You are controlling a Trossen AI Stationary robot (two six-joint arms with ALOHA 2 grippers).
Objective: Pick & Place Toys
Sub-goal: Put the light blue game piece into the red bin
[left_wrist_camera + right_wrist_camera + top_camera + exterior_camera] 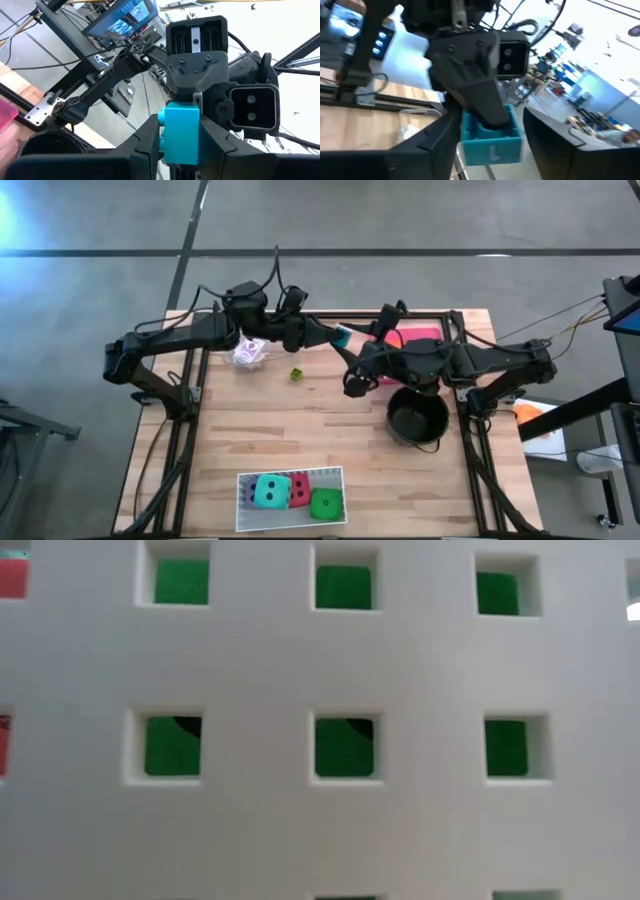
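We count four soft dice in the white tray at the near edge of the tabletop: one teal die, one red die, one green die and one die with purple dots. One small green block lies alone on the wood. One teal block is up in the air above the far side. The left gripper has its jaws closed on it. The right gripper has its jaws around the same block, partly open. One black pot sits under the right arm, one pink tray behind it, and one clear tray under the left arm. The tray wall blocks the low view.
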